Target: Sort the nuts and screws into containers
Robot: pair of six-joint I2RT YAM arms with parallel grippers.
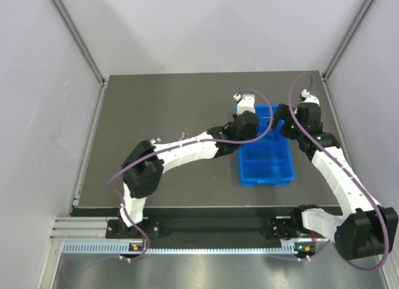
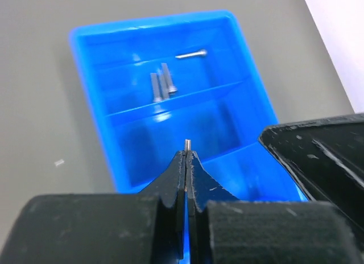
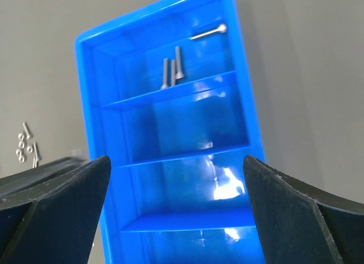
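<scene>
White shells and bulky black joints on left arm (image 1: 181, 151) and right arm (image 1: 340, 174). Purple cables (image 1: 257, 90) looped alongside. Scuffed matte-black fingers (image 2: 170, 181), speckled pale.

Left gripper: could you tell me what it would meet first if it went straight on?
Probably the blue tray: the left gripper, shut on a screw, points into the compartment next to the one holding four screws. Floor or divider, depth leaves unclear.
</scene>
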